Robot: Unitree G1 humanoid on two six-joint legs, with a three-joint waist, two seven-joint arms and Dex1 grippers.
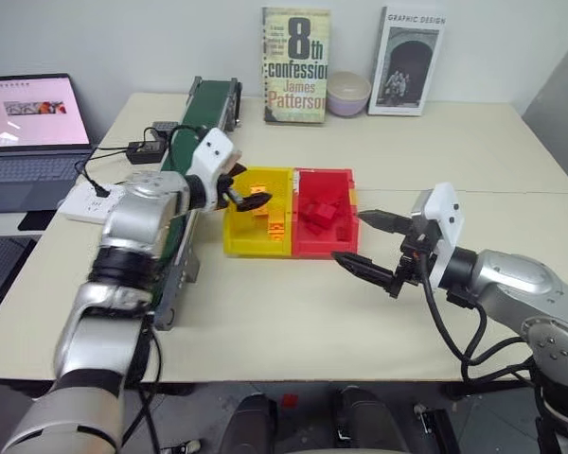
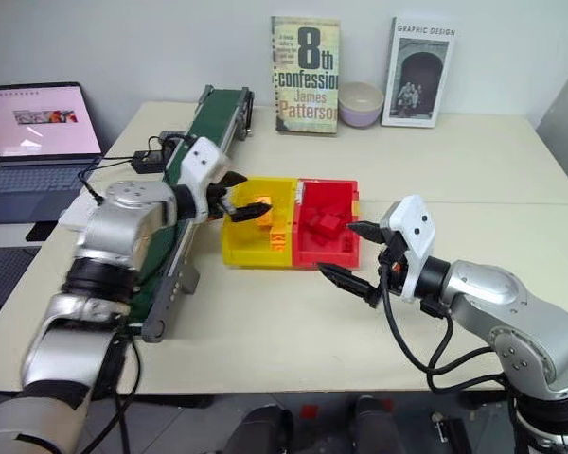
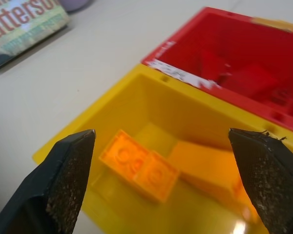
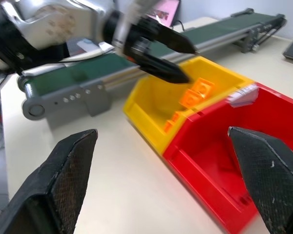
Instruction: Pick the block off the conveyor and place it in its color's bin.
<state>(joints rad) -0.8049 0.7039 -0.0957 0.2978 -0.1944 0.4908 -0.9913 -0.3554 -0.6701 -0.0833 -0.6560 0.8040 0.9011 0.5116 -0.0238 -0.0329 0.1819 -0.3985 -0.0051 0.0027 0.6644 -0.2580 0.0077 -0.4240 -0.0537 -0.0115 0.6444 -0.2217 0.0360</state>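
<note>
Two joined bins sit at centre frame on the surface [image 1: 293,322]: a yellow bin [image 1: 241,241] on the left and a red bin [image 1: 324,248] on the right. The yellow bin holds orange-yellow bricks; my left wrist view shows the block [image 3: 139,165] lying tilted inside it, apart from both fingers, with another orange piece beside it. I cannot give a firm count of the pieces there. The red bin holds several red blocks [image 1: 319,213], heaped and not countable.

My left claw [image 1: 243,196] hangs over the yellow bin's left part, fingers wide apart, gripping nothing. My right claw [image 1: 367,242] hovers just right of the red bin, fingers also spread and empty.

One conveyor [image 1: 206,102] runs from upper left toward lower left, alongside the yellow bin. At the top edge stand two books [image 1: 296,64] with one bowl [image 1: 348,93] between them. One laptop [image 1: 30,132] is at far left.
</note>
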